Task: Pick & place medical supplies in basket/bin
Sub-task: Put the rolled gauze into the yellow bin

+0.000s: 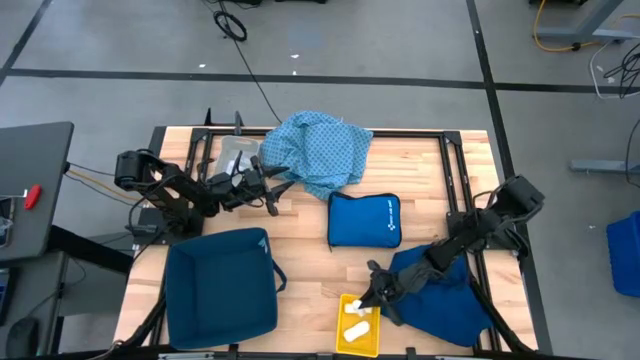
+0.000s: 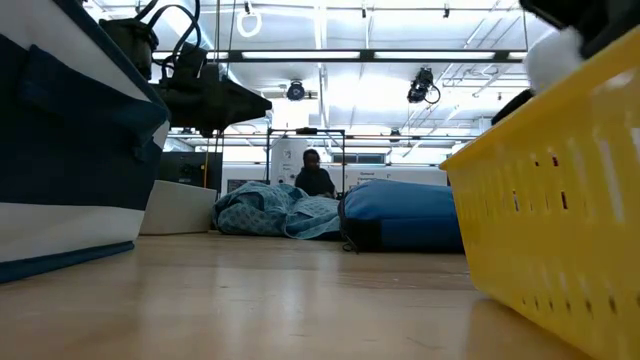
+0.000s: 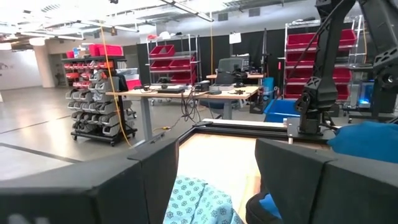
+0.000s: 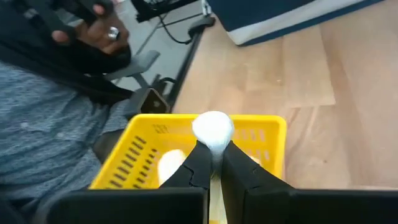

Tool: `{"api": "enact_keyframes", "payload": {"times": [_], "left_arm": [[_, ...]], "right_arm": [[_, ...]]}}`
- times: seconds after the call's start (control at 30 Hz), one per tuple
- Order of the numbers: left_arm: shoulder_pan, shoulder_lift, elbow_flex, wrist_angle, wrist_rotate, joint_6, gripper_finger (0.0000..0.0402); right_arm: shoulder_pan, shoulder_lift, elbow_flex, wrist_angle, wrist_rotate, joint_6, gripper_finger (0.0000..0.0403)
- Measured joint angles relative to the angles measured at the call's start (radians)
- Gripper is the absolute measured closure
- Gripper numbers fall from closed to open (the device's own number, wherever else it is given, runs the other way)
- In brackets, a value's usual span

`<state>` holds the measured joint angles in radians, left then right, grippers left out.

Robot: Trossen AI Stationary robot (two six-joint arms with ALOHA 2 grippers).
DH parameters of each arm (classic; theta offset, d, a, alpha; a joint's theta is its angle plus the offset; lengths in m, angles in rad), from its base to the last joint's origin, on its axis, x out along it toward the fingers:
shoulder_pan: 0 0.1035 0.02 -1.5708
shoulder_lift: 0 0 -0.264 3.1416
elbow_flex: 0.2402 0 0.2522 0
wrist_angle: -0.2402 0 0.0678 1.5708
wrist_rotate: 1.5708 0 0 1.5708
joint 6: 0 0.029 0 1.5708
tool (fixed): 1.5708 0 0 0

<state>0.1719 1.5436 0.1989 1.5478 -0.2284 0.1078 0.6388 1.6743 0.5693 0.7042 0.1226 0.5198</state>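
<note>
Right jaws pinch a rounded white roll point(image 4: 213, 132) over the slotted yellow basket point(image 4: 143, 145); left jaws apparently apart.

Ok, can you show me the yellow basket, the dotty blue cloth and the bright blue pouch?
yellow basket point(image 1: 343, 340), high view, on its left rim.
dotty blue cloth point(image 1: 322, 150), high view, middle of the heap.
bright blue pouch point(image 1: 362, 220), high view, middle of its flat face.

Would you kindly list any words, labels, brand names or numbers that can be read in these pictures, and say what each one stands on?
None can be read.
Blue zip pouch: a small white mark in the high view, too small to read.
Yellow basket: a faint moulded mark on the far inner wall in the right wrist view, too blurred to read.
</note>
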Motion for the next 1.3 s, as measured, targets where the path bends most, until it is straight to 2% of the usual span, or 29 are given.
{"api": "enact_keyframes", "payload": {"times": [0.2,0.47,0.63,1.0,1.17,1.3], "left_arm": [[0.0,0.0,0.0,0.0,0.0,0.01,0.0185],[0.0,0.0,0.0,-0.002,0.0,0.012,0.0185],[0.0,0.0,0.0,-0.002,0.0,0.012,0.0185],[0.0,0.0,0.0,-0.002,-0.005,0.012,0.0185],[0.0,0.0,0.0,-0.002,-0.007,0.012,0.0185],[0.0,0.0,0.0,-0.003,-0.007,0.012,0.0185]], "right_arm": [[0.0,0.026,0.017,0.002,0.016,0.024,0.0383],[0.021,0.027,0.017,0.001,0.014,0.037,0.0254],[0.021,0.027,0.016,-0.006,0.012,0.044,0.0204],[0.021,0.027,0.038,-0.027,0.04,0.036,0.0191],[0.021,0.027,0.113,-0.146,0.034,0.003,0.0191],[0.021,0.027,0.191,-0.31,0.034,-0.018,0.019]]}}
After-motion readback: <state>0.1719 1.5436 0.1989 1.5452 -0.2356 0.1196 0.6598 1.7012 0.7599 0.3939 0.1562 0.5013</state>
